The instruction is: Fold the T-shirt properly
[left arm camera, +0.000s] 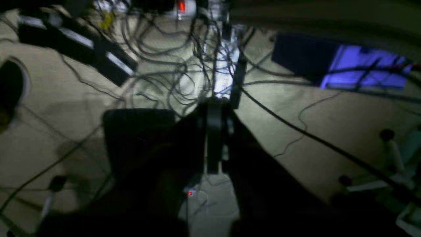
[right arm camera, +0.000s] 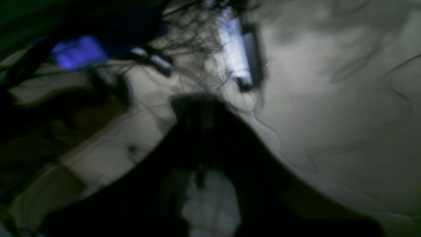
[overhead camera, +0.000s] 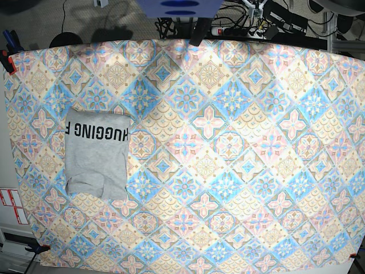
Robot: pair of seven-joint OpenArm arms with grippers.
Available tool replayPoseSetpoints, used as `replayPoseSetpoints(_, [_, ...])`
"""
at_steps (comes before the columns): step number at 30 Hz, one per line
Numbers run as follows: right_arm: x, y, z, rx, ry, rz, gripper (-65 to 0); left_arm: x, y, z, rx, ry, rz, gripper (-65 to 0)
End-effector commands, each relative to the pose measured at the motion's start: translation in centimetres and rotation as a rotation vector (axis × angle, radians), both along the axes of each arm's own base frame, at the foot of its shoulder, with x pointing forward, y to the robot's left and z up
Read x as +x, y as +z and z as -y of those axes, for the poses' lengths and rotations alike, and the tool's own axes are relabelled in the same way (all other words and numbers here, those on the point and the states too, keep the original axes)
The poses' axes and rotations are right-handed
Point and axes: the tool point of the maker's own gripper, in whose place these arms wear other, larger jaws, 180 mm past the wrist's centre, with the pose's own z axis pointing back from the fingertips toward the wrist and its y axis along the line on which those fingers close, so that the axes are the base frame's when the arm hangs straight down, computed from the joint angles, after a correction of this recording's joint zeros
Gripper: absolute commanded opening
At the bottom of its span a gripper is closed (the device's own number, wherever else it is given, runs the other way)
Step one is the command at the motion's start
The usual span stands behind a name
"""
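The T-shirt [overhead camera: 96, 153] lies folded into a grey rectangle on the left part of the table in the base view. Black block lettering runs along its far edge, and a small flap is turned over at its near edge. Neither arm shows in the base view. In the left wrist view my left gripper [left arm camera: 214, 144] is a dark silhouette with its fingers together, hanging over the floor away from the shirt. The blurred right wrist view shows my right gripper [right arm camera: 201, 148] as a dark shape above the floor, shut and empty.
A pastel tile-patterned cloth [overhead camera: 228, 142] covers the whole table. Beyond the far edge are tangled cables [left arm camera: 184, 65], a power strip [left arm camera: 227, 62] and a purple-lit screen [left arm camera: 361, 65] on the floor. A clamp [overhead camera: 5, 57] holds the cloth at the far-left corner.
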Motion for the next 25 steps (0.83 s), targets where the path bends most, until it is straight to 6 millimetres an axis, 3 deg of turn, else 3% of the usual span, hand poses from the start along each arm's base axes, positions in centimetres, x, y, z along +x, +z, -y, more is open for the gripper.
replayPoseSetpoints(1, [1.0,-0.1,0.8,-0.011,-0.022,0.027,-65.0,0.2,-0.4,-0.9,0.018,-0.002,0.005,-65.0])
replayPoseSetpoints(5, [2.6,-1.2,0.7,-0.051,-0.054,0.023,-65.0,0.5,-2.0,-0.2,0.014,-0.051,0.005,-65.0])
replayPoseSetpoints(12, [5.2,-1.6,0.3,-0.061,-0.071,0.057,-65.0,3.0,-2.6,2.8,-0.036,-0.166,0.061,-65.0])
replayPoseSetpoints(15, [5.1,-2.4,-0.7,-0.145,-0.092,0.047,-65.0,3.9,-2.7,3.3,-0.043,-0.179,0.077,-65.0])
replayPoseSetpoints(18, [7.4,-2.8,-2.9,-0.172,-0.117,0.082,-65.0,5.0,-2.7,3.3,-0.042,-0.179,0.094,-65.0])
replayPoseSetpoints(20, [7.9,-2.8,-4.7,-0.152,-0.127,0.09,-65.0,5.8,-2.8,3.3,-0.04,-0.179,0.106,-65.0])
replayPoseSetpoints(25, [9.4,-2.8,-5.0,-0.148,-0.129,0.116,-65.0,7.1,-2.8,3.3,-0.039,-0.18,0.126,-65.0])
